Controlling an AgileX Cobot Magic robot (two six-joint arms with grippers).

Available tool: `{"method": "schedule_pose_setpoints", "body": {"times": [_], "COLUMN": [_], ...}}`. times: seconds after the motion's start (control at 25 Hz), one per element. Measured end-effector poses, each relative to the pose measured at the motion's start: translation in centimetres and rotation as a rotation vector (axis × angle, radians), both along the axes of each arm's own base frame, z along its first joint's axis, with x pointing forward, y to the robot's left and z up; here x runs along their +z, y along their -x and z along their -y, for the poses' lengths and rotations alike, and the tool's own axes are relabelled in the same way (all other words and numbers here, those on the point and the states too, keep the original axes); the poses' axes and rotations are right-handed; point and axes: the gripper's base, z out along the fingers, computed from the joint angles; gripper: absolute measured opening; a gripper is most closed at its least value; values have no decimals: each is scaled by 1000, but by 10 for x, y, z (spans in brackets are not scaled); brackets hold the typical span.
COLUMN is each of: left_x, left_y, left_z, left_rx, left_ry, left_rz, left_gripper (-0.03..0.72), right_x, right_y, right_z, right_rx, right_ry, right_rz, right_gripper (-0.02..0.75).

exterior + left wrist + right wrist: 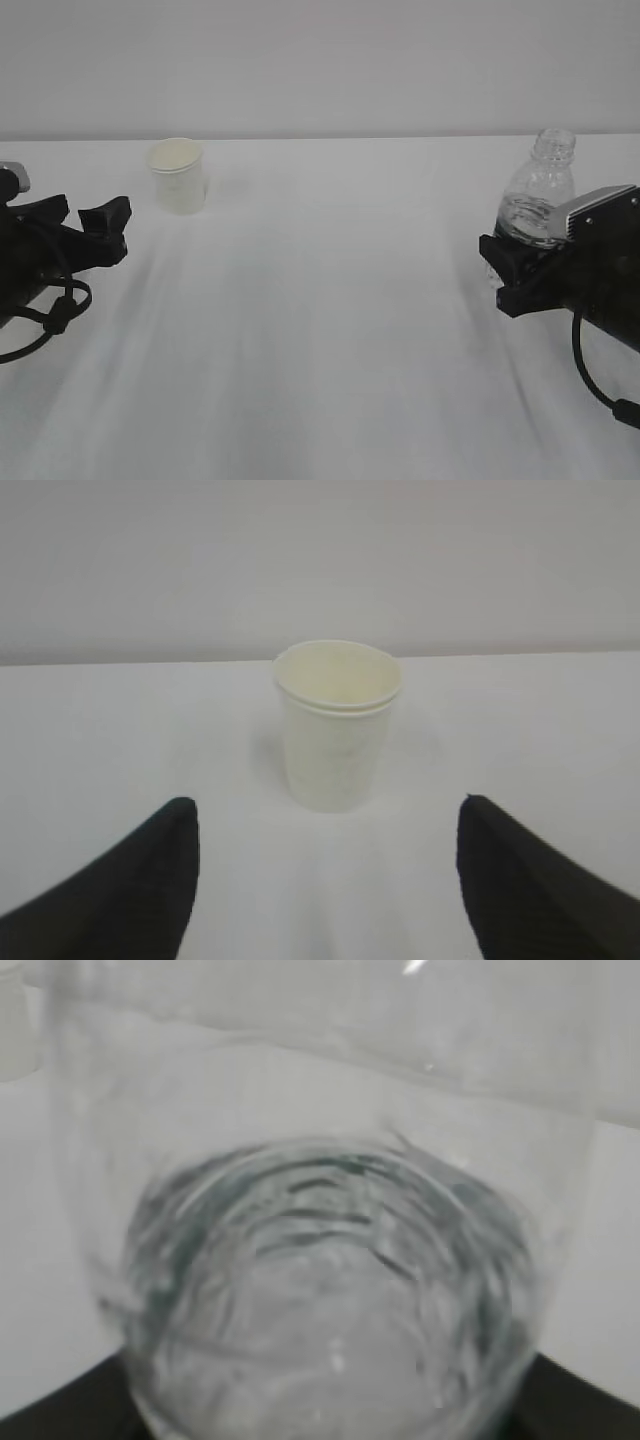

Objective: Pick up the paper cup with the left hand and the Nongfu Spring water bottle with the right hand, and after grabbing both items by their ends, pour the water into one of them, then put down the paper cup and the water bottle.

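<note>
The paper cup (pixel 177 176) stands upright at the back left of the white table. It shows centred in the left wrist view, where the paper cup (pixel 336 725) is ahead of the fingertips and untouched. My left gripper (pixel 92 222) is open and empty, a short way in front and to the left of the cup. At the right, the clear capless Nongfu Spring water bottle (pixel 538 192) holds water (pixel 528 222) in its lower half. My right gripper (pixel 500 272) is shut on its lower body. The bottle (pixel 330 1290) fills the right wrist view, with dark fingers (pixel 50 1415) only at the bottom corners.
The white table (pixel 330 330) runs back to a pale wall (pixel 320 60). A loose black cable (pixel 590 375) hangs from the right arm, and another cable (pixel 55 310) loops by the left arm.
</note>
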Motion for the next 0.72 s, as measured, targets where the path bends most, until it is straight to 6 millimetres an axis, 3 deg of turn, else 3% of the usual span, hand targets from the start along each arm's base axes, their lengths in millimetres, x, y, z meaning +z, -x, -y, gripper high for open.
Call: {"method": "schedule_pose_setpoints", "body": {"times": [0.24, 0.36, 0.6, 0.72], "left_x": [-1, -1, -15, -21], "left_y": [0, -1, -20, -29], "left_z": [0, 2, 22, 27], "left_rx": [2, -17, -181, -214], "left_ry": [0, -5, -51, -59], "left_rz": [-2, -1, 8, 13], "left_gripper": [471, 459, 641, 672], "right_x": [0, 0, 0, 0], "right_y": [0, 0, 0, 0], "right_z": [0, 0, 0, 0], "right_rx": [0, 0, 1, 2], "right_ry": [4, 5, 9, 12], "right_rz": [2, 2, 4, 5], "right_gripper": [420, 420, 420, 420]}}
